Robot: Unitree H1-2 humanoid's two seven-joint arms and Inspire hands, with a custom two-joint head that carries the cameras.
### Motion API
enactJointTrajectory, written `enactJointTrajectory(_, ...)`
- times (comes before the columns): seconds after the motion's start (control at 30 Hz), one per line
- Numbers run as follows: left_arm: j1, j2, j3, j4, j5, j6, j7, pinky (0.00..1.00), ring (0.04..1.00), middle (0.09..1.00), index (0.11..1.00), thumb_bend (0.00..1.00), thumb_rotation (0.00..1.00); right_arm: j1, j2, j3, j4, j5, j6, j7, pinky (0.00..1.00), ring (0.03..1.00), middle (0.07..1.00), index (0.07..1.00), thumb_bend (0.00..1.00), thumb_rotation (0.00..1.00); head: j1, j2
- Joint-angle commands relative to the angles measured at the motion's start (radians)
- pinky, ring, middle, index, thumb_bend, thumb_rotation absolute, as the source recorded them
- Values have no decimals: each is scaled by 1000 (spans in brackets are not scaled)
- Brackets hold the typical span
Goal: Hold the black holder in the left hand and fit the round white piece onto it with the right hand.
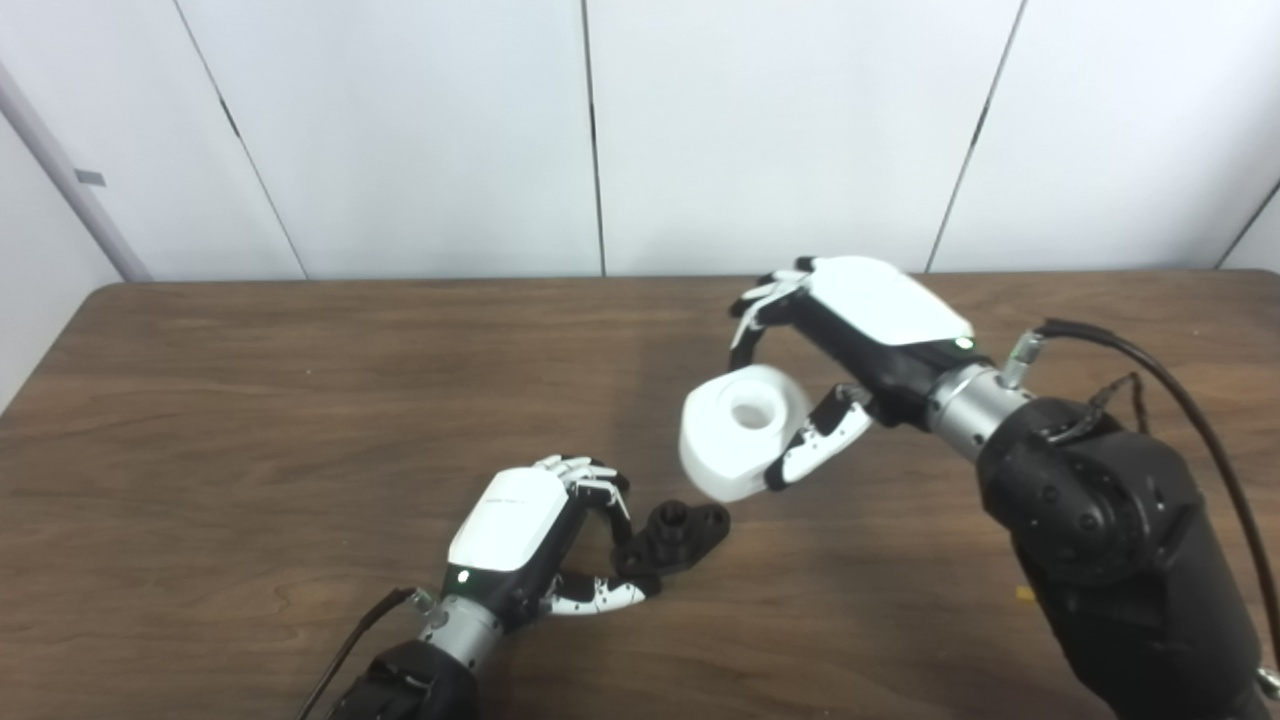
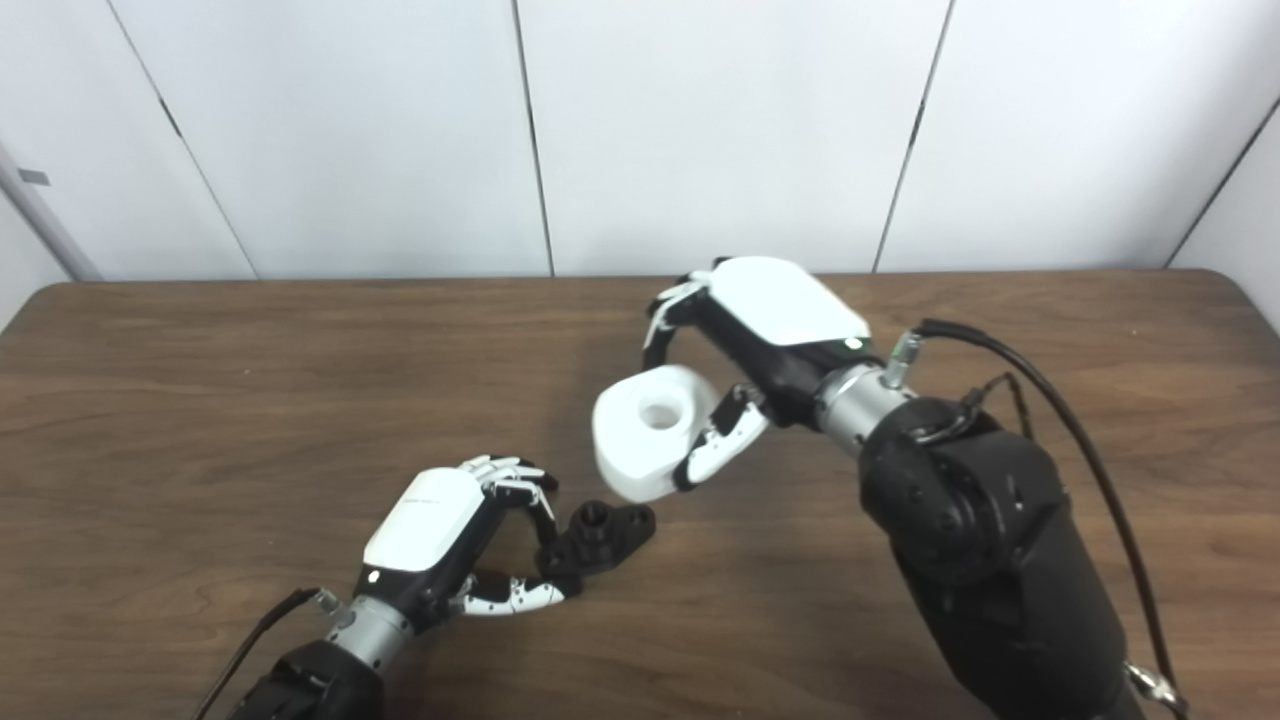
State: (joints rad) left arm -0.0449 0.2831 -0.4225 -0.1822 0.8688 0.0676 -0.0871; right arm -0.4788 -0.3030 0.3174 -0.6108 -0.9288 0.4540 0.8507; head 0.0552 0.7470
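- Two hands are busy. Low in the frame, my left hand (image 1: pixel 520 535) pinches the black holder (image 1: pixel 678 535) so it stays put on the table (image 1: pixel 250 400).
- Just above, mid-frame, my right hand (image 1: pixel 850 340) grips the round white piece (image 1: pixel 742 430), hole up, to drop onto the holder's peg.

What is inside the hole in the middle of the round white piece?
The round white piece, held by the right hand, shows a hollow white hole, seemingly empty; its bottom is hidden. The black holder sits lower, in the left hand.
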Motion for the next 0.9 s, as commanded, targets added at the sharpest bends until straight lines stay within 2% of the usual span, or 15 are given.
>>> enactJointTrajectory(0.0,21,-3,-39,23,9,16,-86,887,843,770,487,520,47,-49,15,-5,-24,-14,-17,-14,1000,907,821,482,525,136,-3,7)
enactJointTrajectory(0.33,17,2,-39,11,5,24,-97,883,843,769,487,520,47,-65,80,-8,4,-26,3,8,1000,932,827,482,525,136,-15,31)
enactJointTrajectory(0.87,12,1,-40,-2,1,35,-108,884,839,764,487,520,47,-61,93,-18,48,-8,6,8,1000,921,813,483,524,135,-15,45)
